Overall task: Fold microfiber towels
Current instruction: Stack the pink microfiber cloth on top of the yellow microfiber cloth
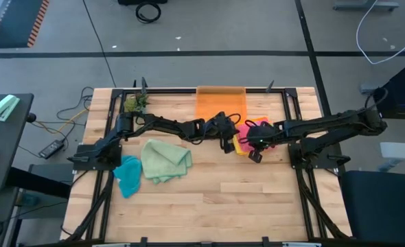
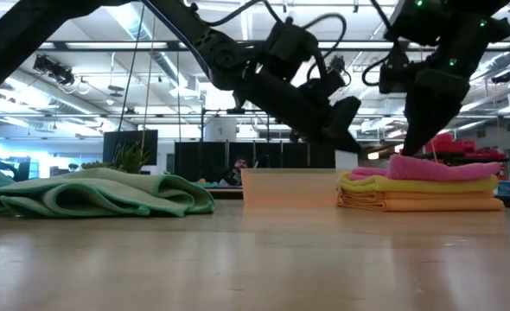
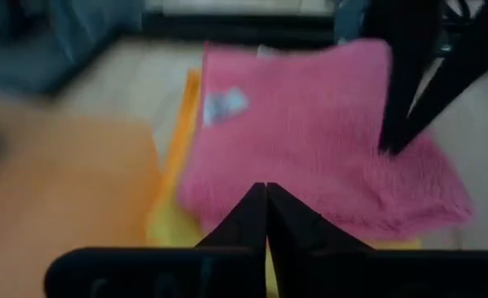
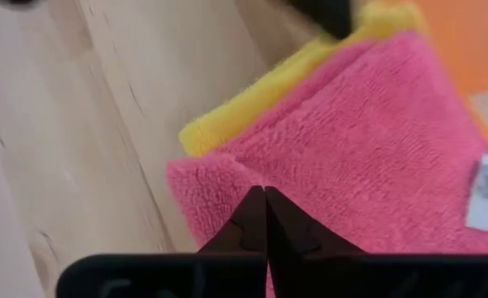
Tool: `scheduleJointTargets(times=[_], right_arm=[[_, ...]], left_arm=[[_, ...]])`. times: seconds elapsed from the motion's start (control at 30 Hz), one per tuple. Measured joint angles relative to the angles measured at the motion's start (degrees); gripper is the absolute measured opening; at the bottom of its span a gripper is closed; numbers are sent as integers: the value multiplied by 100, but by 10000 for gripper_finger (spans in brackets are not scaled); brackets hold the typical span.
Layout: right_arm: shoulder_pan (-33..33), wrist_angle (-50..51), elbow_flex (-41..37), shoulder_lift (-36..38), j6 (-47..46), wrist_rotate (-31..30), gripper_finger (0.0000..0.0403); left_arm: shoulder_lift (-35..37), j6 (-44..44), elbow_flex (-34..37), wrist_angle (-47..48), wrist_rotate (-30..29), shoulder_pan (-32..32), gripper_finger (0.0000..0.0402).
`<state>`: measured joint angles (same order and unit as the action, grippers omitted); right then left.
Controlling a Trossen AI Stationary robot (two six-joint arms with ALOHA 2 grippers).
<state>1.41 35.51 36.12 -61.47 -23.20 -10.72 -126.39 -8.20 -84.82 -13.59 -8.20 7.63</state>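
1. From above, both arms meet over the folded stack just right of the table's centre: the pink towel lies on top of the yellow towel, just beside the orange bin. The green towel and the teal towel lie crumpled at the left, touching each other.
2. The low view alone shows the stack's layers: pink on yellow on an orange towel. It also shows the left gripper lifted clear of the stack, while the right gripper comes down to the pink towel's near end.
3. The left wrist view shows its fingers pressed tip to tip, holding nothing, over the pink towel; a white tag lies on the cloth.
4. The right wrist view shows its fingers closed together at the pink towel's corner; whether any cloth is pinched cannot be told. Yellow peeks out underneath.
5. Both the high and low views show the plant behind the green towel.
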Motion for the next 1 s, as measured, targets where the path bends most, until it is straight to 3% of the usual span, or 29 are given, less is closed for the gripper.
scheduleJointTargets(times=[0.17, 0.3, 0.53, 0.67, 1.0], right_arm=[[4, 222, 0, 560, -40, -7, 1], [0, 247, 0, 907, -101, 2, 0], [0, 287, 2, 1112, -106, 2, 0], [0, 284, 2, 1097, -106, 2, 0], [0, 306, 2, 1101, -189, 4, 0]], left_arm=[[7, -2212, 2, 300, 942, 213, 66], [11, -3257, 2, 233, 1087, 257, 117], [-35, -3780, 2, 158, 1036, 172, 221], [-37, -3776, 2, -55, 951, 142, 260], [-259, -4163, 1, -366, 726, 77, 261]])
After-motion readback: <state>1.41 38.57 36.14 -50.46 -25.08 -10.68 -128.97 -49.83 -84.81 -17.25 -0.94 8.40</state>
